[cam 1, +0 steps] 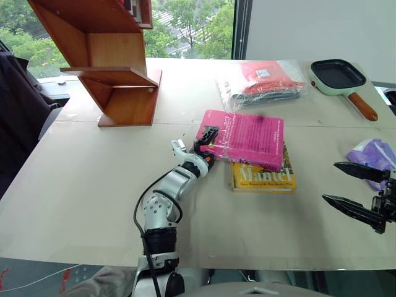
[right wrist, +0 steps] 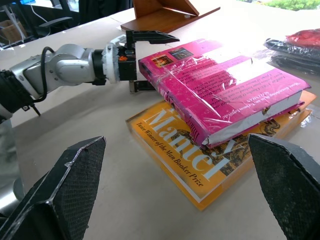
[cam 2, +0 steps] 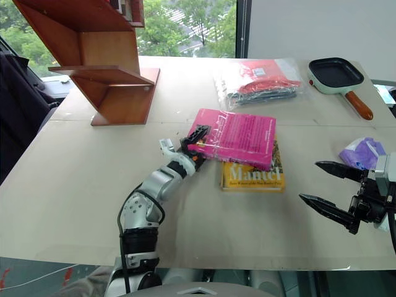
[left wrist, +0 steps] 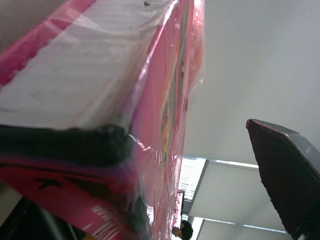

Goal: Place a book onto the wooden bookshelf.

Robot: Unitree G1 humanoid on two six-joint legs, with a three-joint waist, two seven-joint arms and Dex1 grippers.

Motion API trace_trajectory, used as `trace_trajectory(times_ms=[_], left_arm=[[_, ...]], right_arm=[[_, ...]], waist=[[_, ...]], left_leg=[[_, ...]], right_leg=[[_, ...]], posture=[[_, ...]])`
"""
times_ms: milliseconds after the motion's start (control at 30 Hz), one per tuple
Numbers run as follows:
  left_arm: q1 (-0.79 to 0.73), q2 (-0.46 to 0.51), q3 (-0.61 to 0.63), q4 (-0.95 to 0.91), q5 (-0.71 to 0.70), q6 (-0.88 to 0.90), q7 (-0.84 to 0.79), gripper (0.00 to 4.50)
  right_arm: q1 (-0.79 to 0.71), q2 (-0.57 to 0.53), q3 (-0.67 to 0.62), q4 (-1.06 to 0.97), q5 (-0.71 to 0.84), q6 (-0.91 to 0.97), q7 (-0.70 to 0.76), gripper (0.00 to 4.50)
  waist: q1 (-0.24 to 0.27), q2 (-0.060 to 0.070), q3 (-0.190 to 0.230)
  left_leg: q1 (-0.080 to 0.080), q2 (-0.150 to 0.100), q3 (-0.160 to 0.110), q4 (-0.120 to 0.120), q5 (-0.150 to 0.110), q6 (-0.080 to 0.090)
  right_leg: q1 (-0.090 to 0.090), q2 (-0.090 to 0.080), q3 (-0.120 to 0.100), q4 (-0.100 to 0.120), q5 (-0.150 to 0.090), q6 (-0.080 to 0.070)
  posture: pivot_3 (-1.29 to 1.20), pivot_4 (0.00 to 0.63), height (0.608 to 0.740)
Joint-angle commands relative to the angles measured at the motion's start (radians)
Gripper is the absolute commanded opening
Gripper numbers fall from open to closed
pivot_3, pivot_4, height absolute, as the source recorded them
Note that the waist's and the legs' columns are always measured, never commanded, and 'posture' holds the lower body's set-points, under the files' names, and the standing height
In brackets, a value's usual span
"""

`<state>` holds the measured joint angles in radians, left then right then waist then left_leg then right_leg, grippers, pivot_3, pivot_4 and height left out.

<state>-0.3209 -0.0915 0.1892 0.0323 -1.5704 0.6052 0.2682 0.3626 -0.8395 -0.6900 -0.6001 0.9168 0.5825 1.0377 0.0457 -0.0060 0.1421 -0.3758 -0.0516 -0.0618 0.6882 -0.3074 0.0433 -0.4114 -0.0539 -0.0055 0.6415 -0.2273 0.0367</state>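
Observation:
The pink book [cam 1: 247, 139], wrapped in clear film, lies slightly tilted on top of a yellow book [cam 1: 263, 176] at the middle of the table. My left gripper [cam 1: 207, 143] is at the pink book's left end, open, with one finger [right wrist: 150, 36] above the cover and the other [right wrist: 142, 85] low beside its edge. In the left wrist view one finger [left wrist: 65, 145] lies against the book [left wrist: 100, 75] and the other [left wrist: 285, 175] stands well apart. The wooden bookshelf [cam 1: 111, 62] stands at the far left of the table. My right gripper [cam 1: 330, 182] hovers open and empty at the near right.
A clear bag of red and dark items [cam 1: 263, 83] lies behind the books. A green pan with a brown handle [cam 1: 337, 74] sits at the far right. A purple cloth [cam 1: 371, 154] lies by the right edge. A dark chair [cam 1: 18, 105] stands left of the table.

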Motion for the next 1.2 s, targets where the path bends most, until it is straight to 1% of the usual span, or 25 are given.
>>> trace_trajectory(times_ms=[33, 67, 100, 167, 233, 267, 333, 367, 400, 500, 567, 600, 633, 667, 733, 767, 833, 900, 1000, 1067, 1167, 1200], left_arm=[[-0.01, -0.049, 0.006, 0.018, 0.021, -0.005, -0.016, 3.98], [-0.014, -0.055, 0.011, 0.024, 0.027, -0.01, -0.017, 3.8], [-0.018, -0.059, 0.016, 0.033, 0.036, -0.015, -0.026, 3.19], [-0.023, -0.063, 0.023, 0.042, 0.046, -0.021, -0.037, 2.91], [-0.028, -0.059, 0.029, 0.048, 0.062, -0.021, -0.052, 2.1], [-0.03, -0.059, 0.032, 0.049, 0.067, -0.019, -0.056, 1.6], [-0.039, -0.06, 0.05, 0.032, 0.044, -0.019, -0.053, 0.75], [-0.043, -0.057, 0.058, 0.017, 0.034, -0.014, -0.054, 0.38], [-0.046, -0.052, 0.061, 0.001, 0.024, -0.006, -0.057, 0.19], [-0.052, -0.027, 0.063, -0.066, -0.002, 0.027, -0.078, 0.18], [-0.059, 0.015, 0.049, -0.133, 0.032, 0.043, -0.132, 0.18], [-0.063, 0.045, 0.038, -0.178, 0.058, 0.051, -0.166, 0.18], [-0.07, 0.095, 0.021, -0.239, 0.099, 0.064, -0.207, 0.18], [-0.083, 0.167, -0.001, -0.315, 0.158, 0.077, -0.263, 0.18], [-0.125, 0.318, -0.037, -0.442, 0.296, 0.073, -0.358, 0.18], [-0.152, 0.409, -0.062, -0.488, 0.395, 0.056, -0.408, 0.18], [-0.198, 0.556, -0.101, -0.537, 0.553, 0.031, -0.483, 0.18], [-0.236, 0.68, -0.143, -0.579, 0.711, -0.024, -0.563, 0.18], [-0.3, 0.806, -0.164, -0.603, 0.943, -0.126, -0.606, 0.18], [-0.362, 0.923, -0.21, -0.572, 1.174, -0.211, -0.623, 0.18], [-0.431, 1.015, -0.243, -0.523, 1.381, -0.277, -0.634, 0.18], [-0.455, 1.067, -0.259, -0.509, 1.47, -0.297, -0.648, 0.18]], right_arm=[[-0.014, -0.002, -0.043, -0.006, 0.018, -0.009, -0.018, 4.5], [-0.016, -0.002, -0.041, -0.005, 0.018, -0.009, -0.021, 4.5], [-0.017, 0.0, -0.037, -0.005, 0.016, -0.008, -0.025, 4.5], [-0.017, 0.0, -0.033, -0.006, 0.014, -0.008, -0.028, 4.5], [-0.017, -0.001, -0.028, -0.009, 0.015, -0.005, -0.034, 4.5], [-0.018, -0.001, -0.026, -0.01, 0.015, -0.004, -0.036, 4.5], [-0.027, -0.007, -0.02, -0.006, 0.017, -0.002, -0.04, 4.5], [-0.033, -0.01, -0.016, -0.002, 0.016, -0.001, -0.04, 4.5], [-0.04, -0.014, -0.012, 0.002, 0.016, 0.0, -0.041, 4.5], [-0.068, -0.024, 0.004, 0.013, 0.018, 0.005, -0.044, 4.5], [-0.089, -0.031, 0.014, 0.023, 0.021, 0.009, -0.046, 4.5], [-0.098, -0.034, 0.017, 0.028, 0.022, 0.012, -0.046, 4.5], [-0.106, -0.038, 0.019, 0.033, 0.025, 0.014, -0.043, 4.5], [-0.115, -0.043, 0.021, 0.041, 0.025, 0.016, -0.036, 4.5], [-0.134, -0.054, 0.024, 0.064, 0.027, 0.021, -0.021, 4.5], [-0.149, -0.06, 0.027, 0.08, 0.03, 0.023, -0.016, 4.5], [-0.189, -0.069, 0.043, 0.114, 0.032, 0.025, -0.011, 4.5], [-0.241, -0.071, 0.067, 0.15, 0.03, 0.023, -0.009, 4.5], [-0.322, -0.065, 0.115, 0.198, 0.033, 0.026, -0.012, 4.5], [-0.373, -0.063, 0.16, 0.23, 0.02, 0.022, -0.003, 4.5], [-0.426, -0.059, 0.206, 0.264, 0.005, 0.016, 0.011, 4.5], [-0.45, -0.055, 0.223, 0.279, 0.001, 0.013, 0.014, 4.5]], waist=[[0.0, 0.0, 0.0], [0.0, 0.0, 0.0], [0.0, 0.0, 0.0], [0.0, 0.0, 0.0], [0.0, 0.0, 0.0], [-0.001, 0.0, 0.0], [-0.001, 0.0, 0.0], [-0.001, 0.0, 0.0], [-0.002, 0.0, 0.0], [-0.003, -0.001, 0.001], [-0.004, -0.003, 0.002], [-0.004, -0.004, 0.003], [-0.006, -0.005, 0.003], [-0.007, -0.006, 0.003], [-0.009, -0.006, 0.004], [-0.009, -0.006, 0.004], [-0.008, -0.006, 0.004], [-0.007, -0.005, 0.003], [-0.008, -0.005, 0.005], [-0.008, -0.008, 0.009], [-0.008, -0.008, 0.009], [-0.008, -0.009, 0.01]], left_leg=[[0.0, 0.0, 0.0, 0.0, 0.0, 0.0], [0.0, 0.0, 0.0, 0.0, 0.0, 0.0], [0.0, 0.0, 0.0, 0.0, 0.0, 0.0], [0.0, 0.0, 0.0, 0.0, 0.0, 0.0], [0.0, 0.0, 0.0, 0.0, 0.0, 0.0], [0.0, 0.0, 0.0, 0.0, 0.0, 0.0], [0.0, 0.0, 0.0, 0.0, 0.0, 0.0], [0.0, 0.0, 0.0, 0.0, 0.0, 0.0], [0.0, 0.0, 0.0, 0.0, 0.0, 0.0], [0.0, 0.0, 0.0, 0.0, 0.0, 0.0], [0.0, 0.0, 0.0, 0.0, 0.0, 0.0], [0.0, 0.0, 0.0, 0.0, 0.0, 0.0], [0.0, 0.0, 0.0, 0.0, 0.0, 0.0], [-0.001, 0.0, 0.0, 0.0, 0.0, 0.0], [-0.001, 0.001, 0.0, -0.001, 0.0, -0.001], [-0.001, 0.001, 0.0, -0.001, 0.0, -0.001], [0.0, 0.001, 0.0, -0.001, 0.001, -0.001], [0.0, 0.0, 0.001, -0.001, 0.0, -0.001], [0.001, 0.0, 0.001, -0.002, 0.0, -0.001], [0.0, 0.0, 0.0, -0.002, 0.001, -0.001], [-0.001, 0.001, 0.0, -0.004, 0.001, -0.001], [-0.001, 0.001, 0.0, -0.004, 0.001, -0.001]], right_leg=[[0.0, 0.0, 0.0, 0.0, 0.0, 0.0], [0.0, 0.0, 0.0, 0.0, 0.0, 0.0], [0.0, 0.0, 0.0, 0.0, 0.0, 0.0], [0.0, 0.0, 0.0, 0.0, 0.0, 0.0], [0.0, 0.0, 0.0, 0.0, 0.0, 0.0], [0.0, 0.0, 0.0, 0.0, 0.0, 0.0], [0.0, 0.0, 0.0, 0.0, 0.0, 0.0], [0.0, 0.0, 0.0, 0.0, 0.0, 0.0], [0.0, 0.0, 0.0, 0.0, 0.0, 0.0], [0.0, 0.0, 0.0, 0.0, 0.0, 0.0], [0.0, 0.0, 0.0, 0.0, 0.0, 0.0], [0.0, 0.0, 0.0, 0.0, 0.0, 0.0], [0.0, 0.0, 0.0, 0.0, 0.0, 0.0], [-0.001, 0.001, 0.0, 0.0, 0.0, 0.0], [-0.002, 0.001, 0.0, 0.0, 0.0, 0.0], [-0.002, 0.002, 0.0, 0.0, 0.0, 0.0], [-0.001, 0.002, 0.0, 0.0, 0.0, 0.0], [0.0, 0.001, 0.0, -0.001, 0.0, 0.0], [0.0, 0.001, 0.001, -0.001, 0.0, 0.0], [-0.001, 0.001, 0.0, -0.001, 0.0, 0.0], [-0.002, 0.001, 0.0, -0.001, 0.0, 0.0], [-0.002, 0.001, 0.0, -0.002, 0.0, 0.0]], posture=[[0.0, 0.15, 0.72], [0.0, 0.15, 0.72], [0.0, 0.15, 0.72], [0.0, 0.15, 0.72], [0.0, 0.15, 0.72], [0.0, 0.15, 0.72], [0.0, 0.15, 0.72], [0.0, 0.15, 0.72], [0.0, 0.15, 0.72], [0.0, 0.15, 0.72], [0.0, 0.15, 0.72], [0.0, 0.15, 0.72], [0.0, 0.15, 0.72], [0.0, 0.15, 0.72], [0.0, 0.15, 0.72], [0.0, 0.15, 0.72], [0.0, 0.15, 0.72], [0.0, 0.15, 0.72], [0.0, 0.15, 0.72], [0.0, 0.15, 0.72], [0.0, 0.15, 0.72], [0.0, 0.15, 0.72]])
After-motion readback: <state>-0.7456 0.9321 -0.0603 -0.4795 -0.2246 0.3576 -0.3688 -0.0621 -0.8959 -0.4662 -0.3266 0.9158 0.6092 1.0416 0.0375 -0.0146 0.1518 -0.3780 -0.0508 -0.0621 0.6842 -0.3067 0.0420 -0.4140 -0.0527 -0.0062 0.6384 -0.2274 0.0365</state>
